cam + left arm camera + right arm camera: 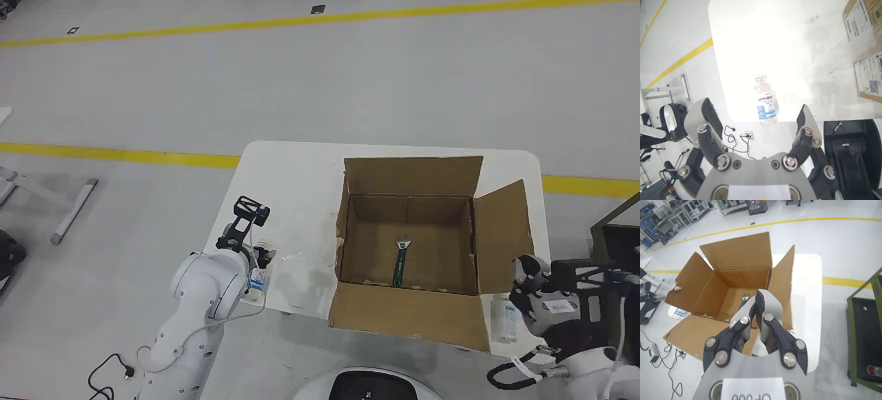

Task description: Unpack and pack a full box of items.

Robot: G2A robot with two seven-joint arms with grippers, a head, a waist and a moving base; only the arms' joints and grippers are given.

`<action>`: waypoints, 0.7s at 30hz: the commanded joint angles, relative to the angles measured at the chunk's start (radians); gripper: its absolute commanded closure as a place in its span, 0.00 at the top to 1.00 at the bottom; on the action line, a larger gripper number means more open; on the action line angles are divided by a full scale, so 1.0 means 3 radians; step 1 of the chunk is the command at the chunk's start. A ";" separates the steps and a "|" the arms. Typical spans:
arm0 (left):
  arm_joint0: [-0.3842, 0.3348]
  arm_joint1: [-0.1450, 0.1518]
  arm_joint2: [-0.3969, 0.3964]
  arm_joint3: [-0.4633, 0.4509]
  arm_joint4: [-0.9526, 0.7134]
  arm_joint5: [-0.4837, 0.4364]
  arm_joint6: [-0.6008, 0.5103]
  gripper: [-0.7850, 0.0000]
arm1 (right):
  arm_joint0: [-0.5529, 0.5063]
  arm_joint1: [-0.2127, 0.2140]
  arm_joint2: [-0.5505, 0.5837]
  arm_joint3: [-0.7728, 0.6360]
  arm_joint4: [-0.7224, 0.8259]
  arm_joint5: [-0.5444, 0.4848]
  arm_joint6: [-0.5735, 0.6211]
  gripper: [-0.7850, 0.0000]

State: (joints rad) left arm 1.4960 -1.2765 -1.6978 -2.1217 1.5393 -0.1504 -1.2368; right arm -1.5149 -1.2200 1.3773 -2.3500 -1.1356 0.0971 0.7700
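Toward the right side of the smooth white, round-cornered worktop (290, 165): an open box (410, 178) of plain brown corrugated cardboard, flaps spread, the near flap hanging past the near edge, the flap on the left side ragged and torn at a corner. Flat on the box floor, about midway across and reaching toward the near wall: a slim adjustable wrench (401, 262), green handle, bright metal head. At the near left corner of the worktop, well apart from the box: a small bottle (766, 102) of clear plastic, cylindrical with a narrow neck and pale cap, wrapped in a blue-and-white label, lying on its side with its base poking just past the near edge. Above that bottle, not touching it: the left claw (755, 108), spread wide, gripping nothing, ribbed black rubber pads (712, 115) on curved pale metal fingers. By the near right corner, beside the box's right flap: the right claw (759, 298), pressed fully together, pad against pad, nothing between.
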 commanded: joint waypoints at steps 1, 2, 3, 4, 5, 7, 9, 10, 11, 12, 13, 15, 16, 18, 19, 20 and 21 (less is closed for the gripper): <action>0.0000 0.0000 0.0000 0.0000 0.0000 0.0000 0.0000 1.00 | 0.0085 -0.0017 -0.0261 0.0000 -0.0173 0.0173 0.0083 0.00; 0.0000 0.0000 0.0000 0.0000 0.0000 0.0000 0.0000 1.00 | 0.0118 -0.0025 -0.0366 0.0000 -0.0279 0.0260 0.0155 0.00; 0.0000 0.0000 0.0000 0.0000 0.0000 0.0000 0.0000 1.00 | 0.0149 -0.0034 -0.0458 0.0000 -0.0383 0.0345 0.0222 0.00; 0.0000 0.0000 0.0000 0.0000 0.0000 0.0000 0.0000 1.00 | 0.0175 -0.0041 -0.0543 0.0030 -0.0504 0.0418 0.0276 0.00; 0.0000 0.0000 0.0000 0.0000 0.0000 0.0000 0.0000 1.00 | 0.0214 -0.0049 -0.0635 0.0122 -0.0594 0.0461 0.0334 0.00; 0.0000 0.0000 0.0000 0.0000 0.0000 0.0000 0.0000 1.00 | 0.0342 -0.0082 -0.0780 0.0382 -0.0613 0.0627 0.0351 0.00; 0.0000 0.0000 0.0000 0.0000 0.0000 0.0000 0.0000 1.00 | 0.0520 -0.0119 -0.0904 0.0640 -0.0577 0.0732 0.0372 0.00; 0.0000 0.0000 0.0000 0.0000 0.0000 0.0000 0.0000 1.00 | 0.0608 -0.0133 -0.0954 0.0793 -0.0644 0.0786 0.0394 0.00; 0.0000 0.0000 0.0000 0.0000 0.0000 0.0000 0.0000 1.00 | 0.0690 -0.0152 -0.1003 0.0886 -0.0643 0.0850 0.0389 0.00; 0.0000 0.0000 0.0000 0.0000 0.0000 0.0000 0.0000 1.00 | 0.0758 -0.0172 -0.1030 0.0974 -0.0607 0.0939 0.0377 0.00; 0.0000 0.0000 0.0000 0.0000 0.0000 0.0000 0.0000 1.00 | 0.0824 -0.0185 -0.1058 0.1061 -0.0629 0.0980 0.0381 0.00; 0.0000 0.0000 0.0000 0.0000 0.0000 0.0000 0.0000 1.00 | 0.0879 -0.0199 -0.1078 0.1103 -0.0627 0.1026 0.0366 0.00; 0.0000 0.0000 0.0000 0.0000 0.0000 0.0000 0.0000 1.00 | 0.0879 -0.0199 -0.1078 0.1103 -0.0627 0.1026 0.0366 0.00; 0.0000 0.0000 0.0000 0.0000 0.0000 0.0000 0.0000 1.00 | 0.0879 -0.0199 -0.1078 0.1103 -0.0627 0.1026 0.0366 0.00; 0.0000 0.0000 0.0000 0.0000 0.0000 0.0000 0.0000 1.00 | 0.0879 -0.0199 -0.1078 0.1103 -0.0627 0.1026 0.0366 0.00; 0.0000 0.0000 0.0000 0.0000 0.0000 0.0000 0.0000 1.00 | 0.0879 -0.0199 -0.1078 0.1103 -0.0627 0.1026 0.0366 0.00; 0.0000 0.0000 0.0000 0.0000 0.0000 0.0000 0.0000 1.00 | 0.0879 -0.0199 -0.1078 0.1103 -0.0627 0.1026 0.0366 0.00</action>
State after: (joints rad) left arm 1.4960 -1.2765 -1.6978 -2.1217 1.5393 -0.1504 -1.2368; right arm -1.2513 -1.2798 1.0538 -2.0193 -1.3237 0.4048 0.8797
